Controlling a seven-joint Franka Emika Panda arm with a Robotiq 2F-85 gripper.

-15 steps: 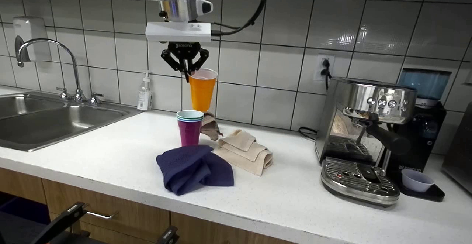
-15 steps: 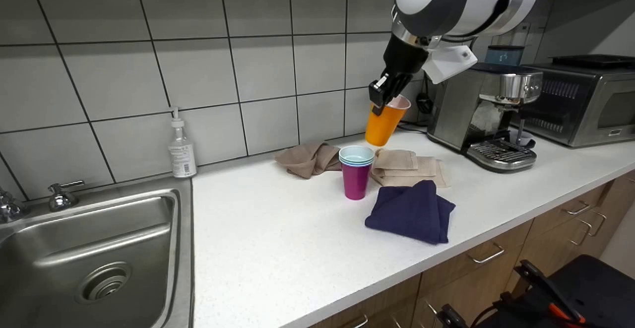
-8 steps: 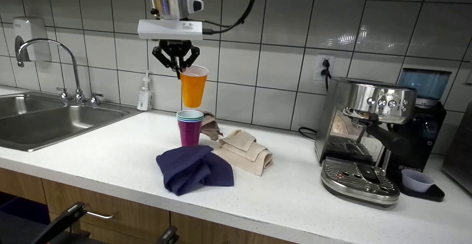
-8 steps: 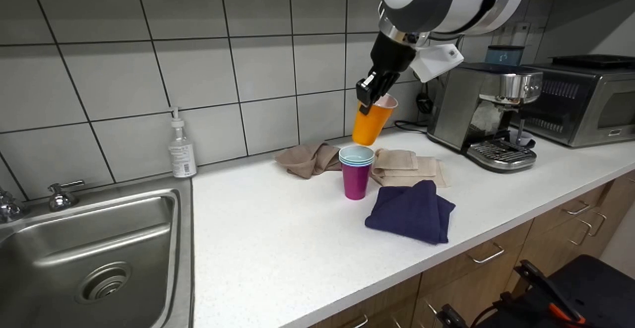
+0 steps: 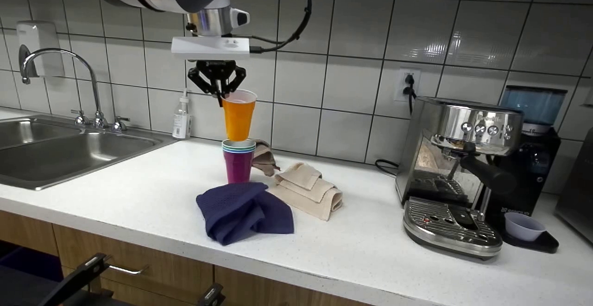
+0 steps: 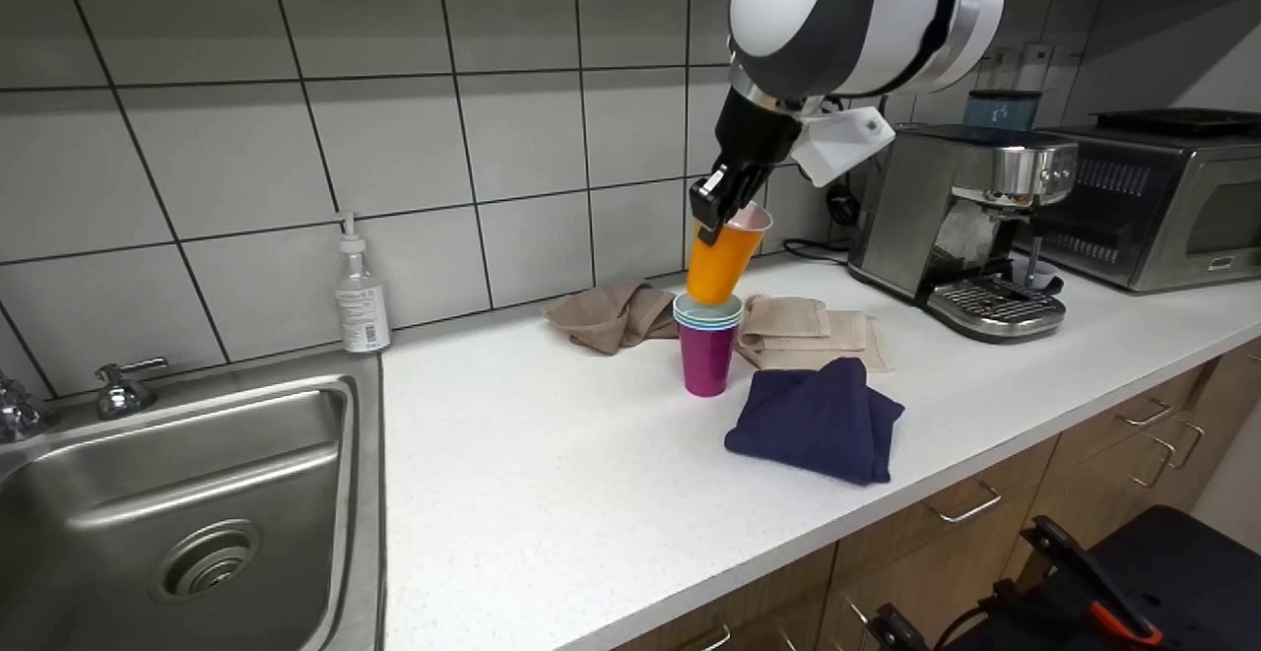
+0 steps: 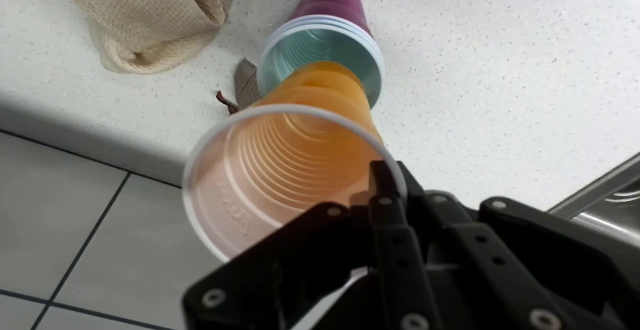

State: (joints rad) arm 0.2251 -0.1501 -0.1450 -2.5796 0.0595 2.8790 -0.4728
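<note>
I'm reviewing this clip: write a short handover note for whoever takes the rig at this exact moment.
Gripper: shut on the orange cup, pinching its wall at the rim.
Things: orange cup tilted, mouth up, base at the open top of the upright cup stack; whether they touch can't be told. Navy cloth and beige cloth lie near the cup stack.
Done: orange cup gripped and held up.
Left: orange cup not seated, not released.

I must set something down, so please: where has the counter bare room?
Bare counter lies between the sink and cup stack, and between the navy cloth and coffee machine. It is crowded around the stack: beige cloth and brown cloth nearby, the gripper holding an orange cup over it.
</note>
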